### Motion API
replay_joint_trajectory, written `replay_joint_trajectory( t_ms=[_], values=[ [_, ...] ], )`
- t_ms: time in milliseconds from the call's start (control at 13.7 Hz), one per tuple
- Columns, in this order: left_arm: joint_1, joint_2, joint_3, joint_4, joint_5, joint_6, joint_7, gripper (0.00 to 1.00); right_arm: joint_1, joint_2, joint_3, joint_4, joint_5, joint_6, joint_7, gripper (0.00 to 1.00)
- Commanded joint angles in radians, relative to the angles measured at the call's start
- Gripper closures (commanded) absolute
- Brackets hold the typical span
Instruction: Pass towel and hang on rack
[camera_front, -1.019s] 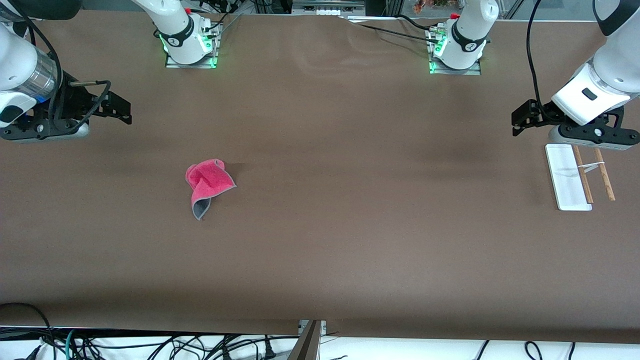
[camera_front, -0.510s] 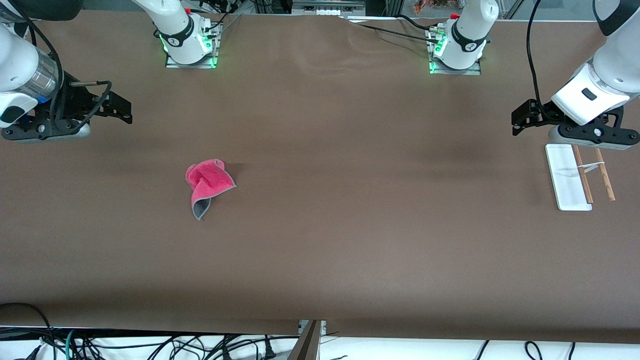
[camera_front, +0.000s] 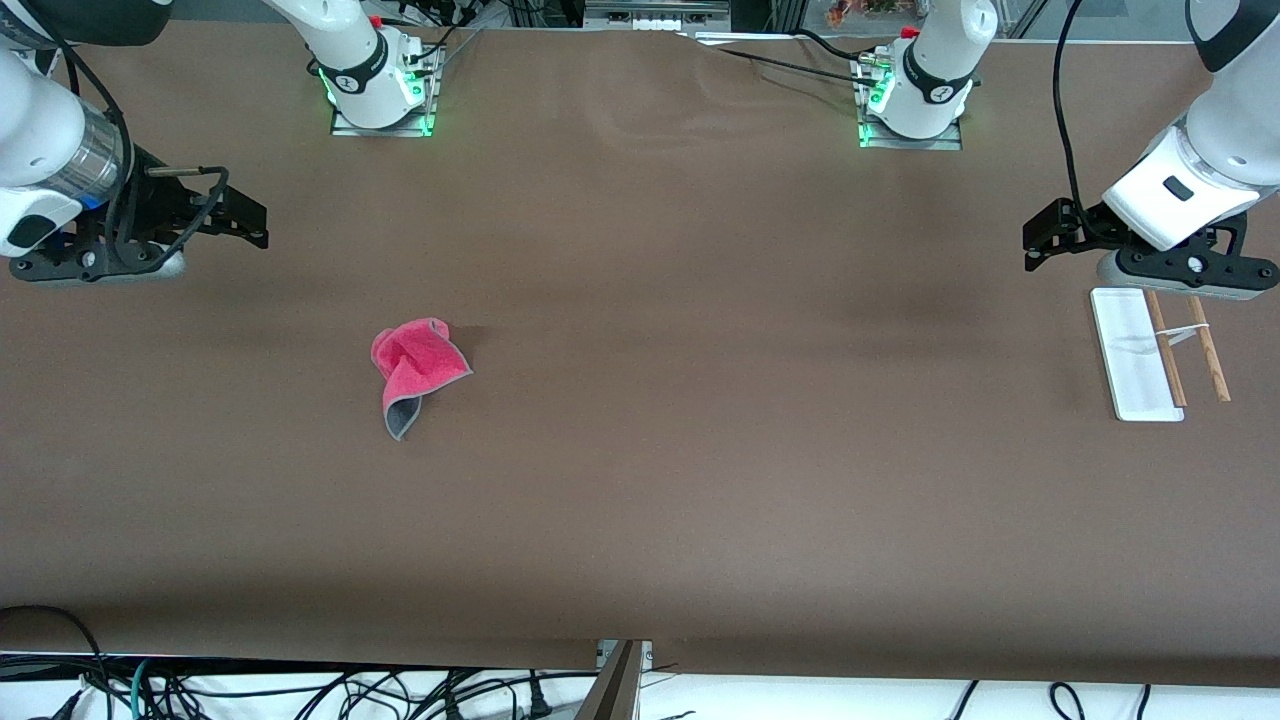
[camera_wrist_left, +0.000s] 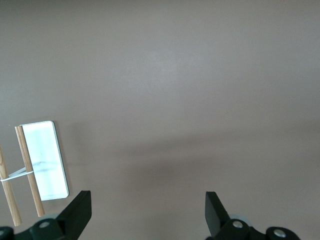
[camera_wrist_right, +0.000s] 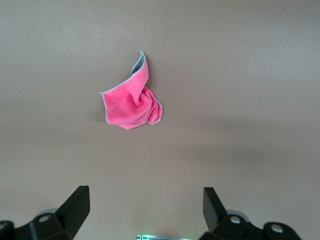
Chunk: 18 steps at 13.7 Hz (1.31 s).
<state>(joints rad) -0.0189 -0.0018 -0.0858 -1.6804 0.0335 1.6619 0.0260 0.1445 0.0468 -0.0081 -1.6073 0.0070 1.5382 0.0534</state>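
Observation:
The pink towel (camera_front: 415, 368) lies crumpled on the brown table toward the right arm's end, with a grey corner folded out; it also shows in the right wrist view (camera_wrist_right: 132, 102). My right gripper (camera_front: 258, 225) hangs open in the air, off to the side of the towel and holding nothing (camera_wrist_right: 145, 196). The rack (camera_front: 1138, 355) stands at the left arm's end, a white base with two wooden rods (camera_front: 1208, 350). My left gripper (camera_front: 1032, 248) hovers open beside the rack, which shows in the left wrist view (camera_wrist_left: 45, 160). Between its fingers is only bare table (camera_wrist_left: 147, 200).
The two arm bases (camera_front: 380, 95) (camera_front: 912, 105) stand along the table edge farthest from the front camera. Cables (camera_front: 300, 690) hang below the edge nearest to that camera. Brown table surface (camera_front: 700, 400) stretches between the towel and the rack.
The right arm has shifted slightly, its gripper edging a little toward the table's middle. Towel, rack and left arm have not moved.

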Motion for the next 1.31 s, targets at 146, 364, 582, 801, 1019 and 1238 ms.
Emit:
replay_joint_trajectory(
  t_ms=[146, 364, 582, 801, 1019, 1238],
  values=[
    [-0.004, 0.022, -0.005, 0.048, 0.011, -0.024, -0.008, 0.00, -0.017, -0.018, 0.022, -0.025, -0.007, 0.007, 0.022, 0.00],
    [-0.001, 0.025, -0.005, 0.050, 0.011, -0.025, 0.000, 0.00, -0.019, -0.018, 0.022, -0.023, -0.007, 0.003, 0.013, 0.00],
    [0.001, 0.023, -0.005, 0.048, 0.009, -0.028, 0.002, 0.00, -0.019, -0.018, 0.022, -0.025, -0.004, 0.006, 0.005, 0.00],
    [-0.003, 0.029, -0.005, 0.062, 0.011, -0.050, -0.003, 0.00, -0.002, 0.002, 0.025, -0.051, -0.004, 0.026, 0.022, 0.00],
    [0.013, 0.048, -0.002, 0.088, 0.011, -0.071, 0.003, 0.00, 0.042, 0.007, 0.025, -0.195, -0.004, 0.176, 0.069, 0.00],
    [0.008, 0.066, 0.000, 0.114, 0.013, -0.065, 0.002, 0.00, 0.124, 0.054, 0.025, -0.336, -0.010, 0.385, 0.147, 0.00]
  ],
)
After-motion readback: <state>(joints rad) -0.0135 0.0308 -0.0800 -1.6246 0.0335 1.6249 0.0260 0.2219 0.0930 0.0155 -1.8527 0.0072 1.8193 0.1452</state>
